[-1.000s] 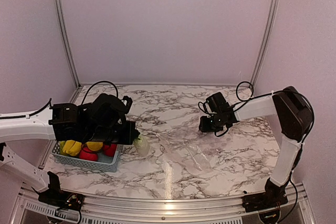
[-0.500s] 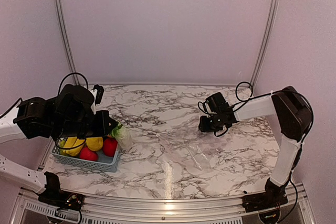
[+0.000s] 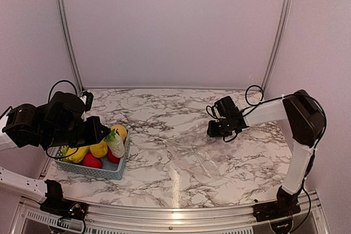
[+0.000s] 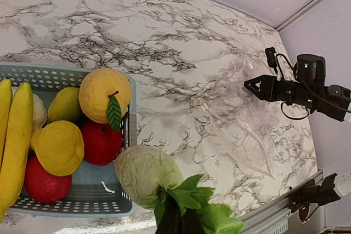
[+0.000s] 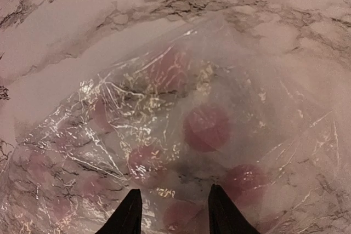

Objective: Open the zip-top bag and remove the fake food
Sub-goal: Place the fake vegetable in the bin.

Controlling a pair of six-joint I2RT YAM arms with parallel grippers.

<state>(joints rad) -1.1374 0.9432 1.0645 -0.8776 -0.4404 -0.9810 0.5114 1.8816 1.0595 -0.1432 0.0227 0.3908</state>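
Top camera high, rear; wrist cameras downward; all 3 share zip-top bag [image 5: 164, 108].

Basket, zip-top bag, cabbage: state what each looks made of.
Basket: light blue rigid plastic, by its perforated lattice walls. Zip-top bag: thin clear plastic film, glossy and creased. Cabbage: probably matte moulded plastic or foam; unclear.

I'm looking down on a white marble table [image 3: 181, 119] veined in grey. A light blue lattice basket [image 3: 96, 171] sits on it against the left edge, close to the near-left corner. A metal rail [image 3: 175, 216] runs along the table's near edge. A metal post [image 3: 64, 31] rises from the far-left corner and another post [image 3: 281, 26] from the far-right corner. Plain pale walls [image 3: 175, 26] stand behind and beside them.
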